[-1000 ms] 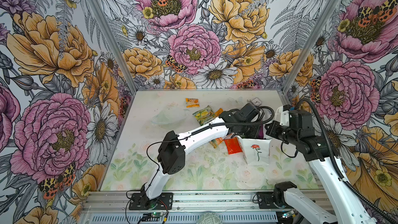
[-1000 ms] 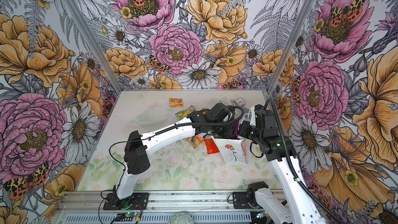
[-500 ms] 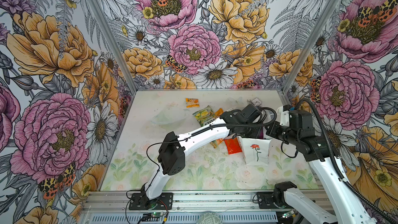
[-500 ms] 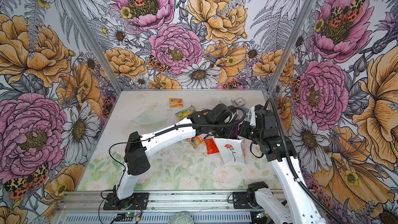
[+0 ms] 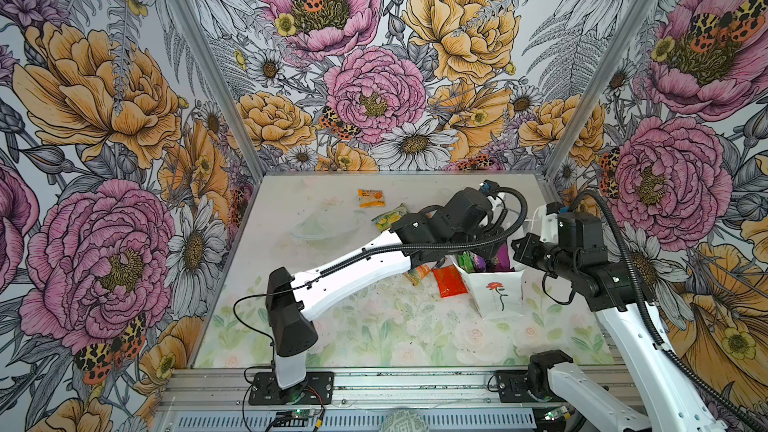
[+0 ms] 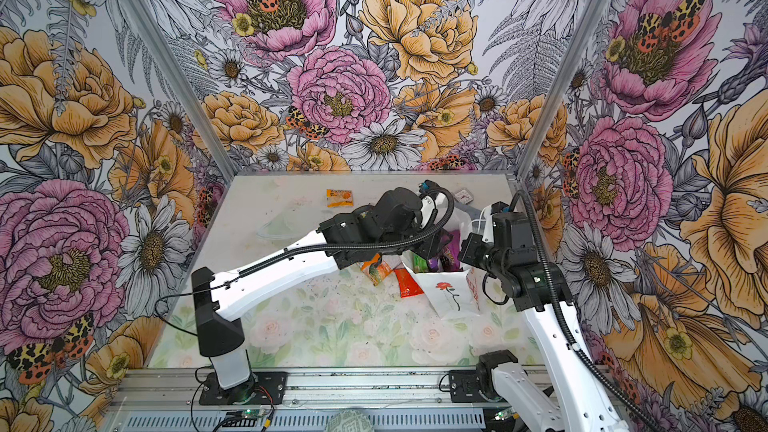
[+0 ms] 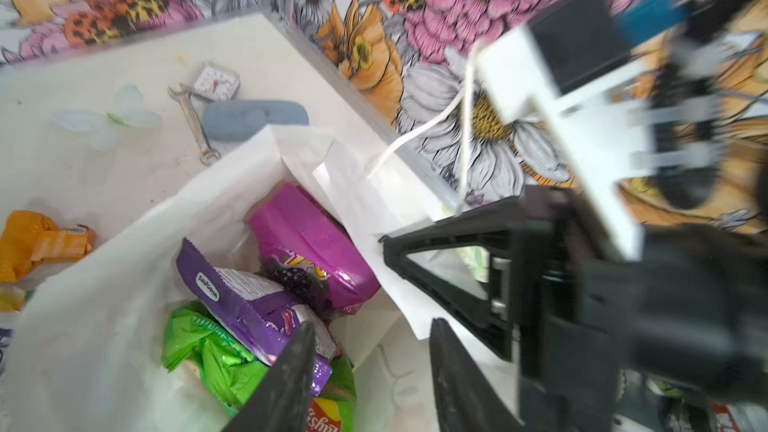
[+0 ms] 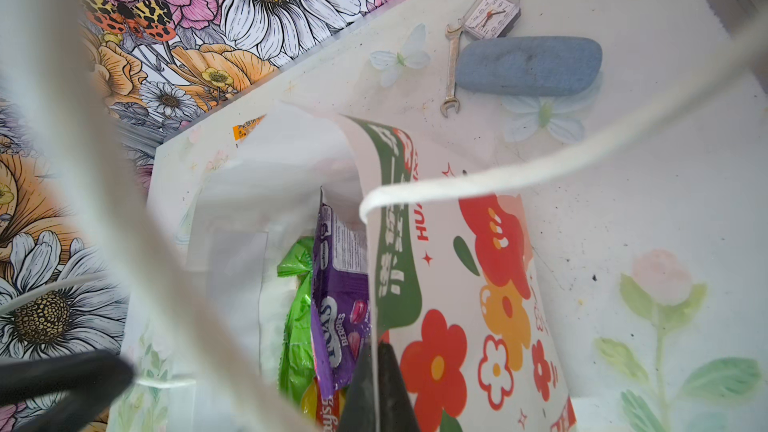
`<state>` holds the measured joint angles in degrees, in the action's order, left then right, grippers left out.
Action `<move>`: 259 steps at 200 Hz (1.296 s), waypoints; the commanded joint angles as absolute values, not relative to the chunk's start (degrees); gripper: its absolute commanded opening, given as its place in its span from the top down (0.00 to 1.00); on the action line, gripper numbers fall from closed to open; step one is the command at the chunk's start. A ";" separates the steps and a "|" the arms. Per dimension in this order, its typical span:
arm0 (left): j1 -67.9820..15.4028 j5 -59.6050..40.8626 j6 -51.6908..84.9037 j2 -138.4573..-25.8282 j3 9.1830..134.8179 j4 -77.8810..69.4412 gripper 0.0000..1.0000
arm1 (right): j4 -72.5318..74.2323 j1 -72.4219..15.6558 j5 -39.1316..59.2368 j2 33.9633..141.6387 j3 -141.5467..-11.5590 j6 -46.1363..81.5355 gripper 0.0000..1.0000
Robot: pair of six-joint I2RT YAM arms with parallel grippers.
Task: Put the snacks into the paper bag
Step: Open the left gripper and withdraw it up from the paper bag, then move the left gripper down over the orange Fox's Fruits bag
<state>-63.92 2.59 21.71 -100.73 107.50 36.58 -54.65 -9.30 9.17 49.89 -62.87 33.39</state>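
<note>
I see the table (image 5: 374, 326) with its pale flower print, and the left arm (image 5: 353, 272) stretched across it toward the right side. The paper bag (image 5: 496, 297) stands there, right of the middle, with its mouth open and the rose drawing facing me in both top views.

My left gripper (image 7: 372, 326) hangs over the bag's mouth with its fingers spread and nothing between them. My right gripper (image 8: 376, 351) is pressed together on the upper edge of the bag's flowered side wall, pinching the paper.

Inside the bag I count three snacks. A magenta packet (image 7: 307, 243) leans against the far wall. A purple packet (image 7: 249, 305) lies on a green packet (image 7: 208, 359).

On the table, a red packet (image 5: 449, 282) lies just beside the bag. An orange-and-green packet (image 5: 417, 274) sits next to it, partly under my left arm. A yellow-green packet (image 5: 388, 218) and an orange packet (image 5: 371, 197) lie farther back.

Behind the bag are a blue-grey case (image 8: 528, 66), a wrench (image 8: 452, 70) beside it, and a small clock (image 8: 492, 12) touching the case.
</note>
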 commanded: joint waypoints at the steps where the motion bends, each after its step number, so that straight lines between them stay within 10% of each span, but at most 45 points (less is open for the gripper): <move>1: -63.82 9.24 20.32 -92.73 101.26 30.28 0.43 | -48.08 -9.04 8.80 48.56 -66.57 33.02 1.00; 137: -42.63 8.05 34.26 -55.19 65.84 27.58 0.33 | -48.08 -9.06 7.83 48.49 -65.39 33.88 1.00; 259: -33.51 -5.78 40.93 -77.77 57.81 29.40 0.34 | -48.16 -9.09 7.26 47.54 -63.41 33.13 1.00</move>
